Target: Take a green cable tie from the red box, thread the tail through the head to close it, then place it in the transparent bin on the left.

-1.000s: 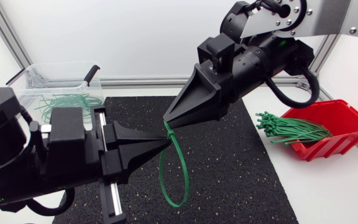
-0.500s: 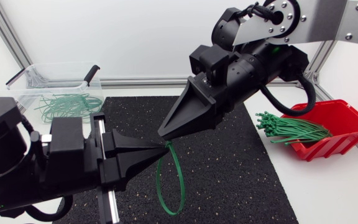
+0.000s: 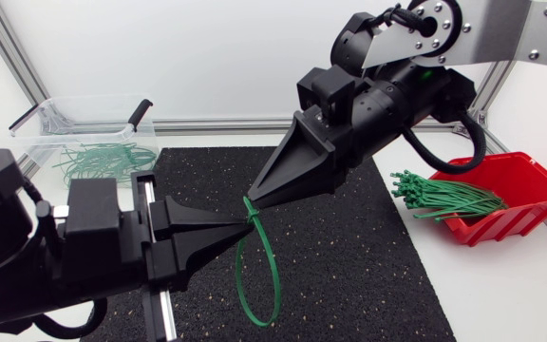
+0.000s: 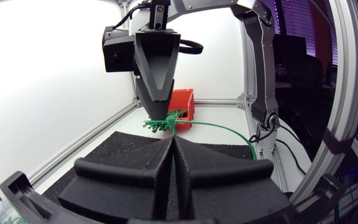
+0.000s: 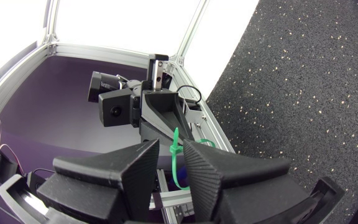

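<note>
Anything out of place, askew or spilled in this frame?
Only a minor thing: the bundle of green ties pokes out over the low front lip of the red box toward the mat, though none seems to have fallen out. The looped tie hangs from the left gripper, with the right gripper beside it.

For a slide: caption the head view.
Left arm pinches a looped green cable tie in its jaws; right arm poised at its top.
</note>
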{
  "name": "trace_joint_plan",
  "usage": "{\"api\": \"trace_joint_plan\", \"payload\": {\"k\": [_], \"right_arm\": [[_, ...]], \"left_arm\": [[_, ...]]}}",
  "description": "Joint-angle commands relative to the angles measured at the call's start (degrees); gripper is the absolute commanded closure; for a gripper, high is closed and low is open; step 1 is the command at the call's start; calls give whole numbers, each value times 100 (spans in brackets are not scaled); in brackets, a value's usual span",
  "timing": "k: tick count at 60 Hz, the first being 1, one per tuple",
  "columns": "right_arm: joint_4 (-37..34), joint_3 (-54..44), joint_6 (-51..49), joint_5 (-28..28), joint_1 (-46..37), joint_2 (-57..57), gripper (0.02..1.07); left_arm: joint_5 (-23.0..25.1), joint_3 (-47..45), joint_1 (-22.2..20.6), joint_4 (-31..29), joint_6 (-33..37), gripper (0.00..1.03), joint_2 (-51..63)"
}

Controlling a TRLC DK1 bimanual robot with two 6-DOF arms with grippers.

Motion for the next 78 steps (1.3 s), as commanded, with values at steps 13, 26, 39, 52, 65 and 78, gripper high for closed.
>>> {"api": "trace_joint_plan", "payload": {"k": [13, 26, 39, 52, 65, 78], "right_arm": [[-104, -82, -101, 4, 206, 109, 72], [-104, -91, -110, 13, 224, 144, 76], [-86, -143, -127, 13, 215, 144, 84], [-95, -231, -180, 4, 206, 30, 97], [-122, -310, -189, 4, 215, -40, 101], [-209, -240, -215, -48, 180, -119, 101]], "left_arm": [[33, -109, -7, 73, 144, 100, -30], [33, -109, -25, 73, 144, 100, -21], [24, -144, -112, 143, 196, 100, 67], [-64, -153, -192, 160, 407, 100, 102], [-152, -170, -253, 213, 495, 100, 164], [-609, -381, -737, 389, 908, 100, 234]]}}
